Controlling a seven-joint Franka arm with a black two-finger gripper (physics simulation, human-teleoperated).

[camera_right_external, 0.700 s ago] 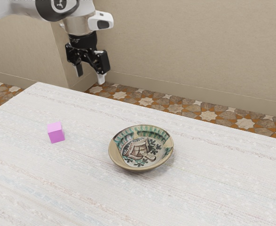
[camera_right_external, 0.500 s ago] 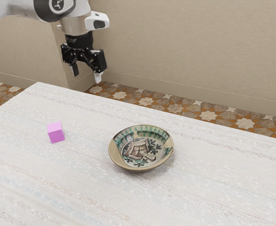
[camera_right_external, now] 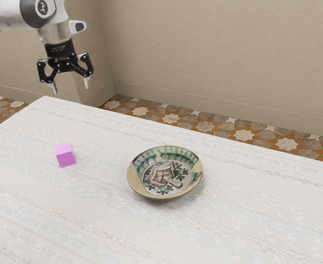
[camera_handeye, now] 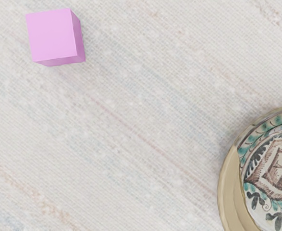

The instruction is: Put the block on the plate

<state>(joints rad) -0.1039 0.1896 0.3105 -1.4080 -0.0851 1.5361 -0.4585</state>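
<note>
Your claw [camera_right_external: 70, 86] is hanging up high, gaping wide and holding nothing. The pink block [camera_right_external: 65, 155] is sitting flat on the table [camera_right_external: 244, 220], well apart from the plate [camera_right_external: 133, 184]. It is looking light and hard to me, maybe a bit slippery, and probably not easy to squash or break. For a good grab, you should be pinching the middles of two flat sides across from each other.

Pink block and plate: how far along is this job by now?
Nothing looks done yet: the pink block sits on the table, apart from the plate. Nothing is in hand; the tool hangs open above table height. Left: reaching the block, grasping it, carrying it over and setting it on the plate.
</note>
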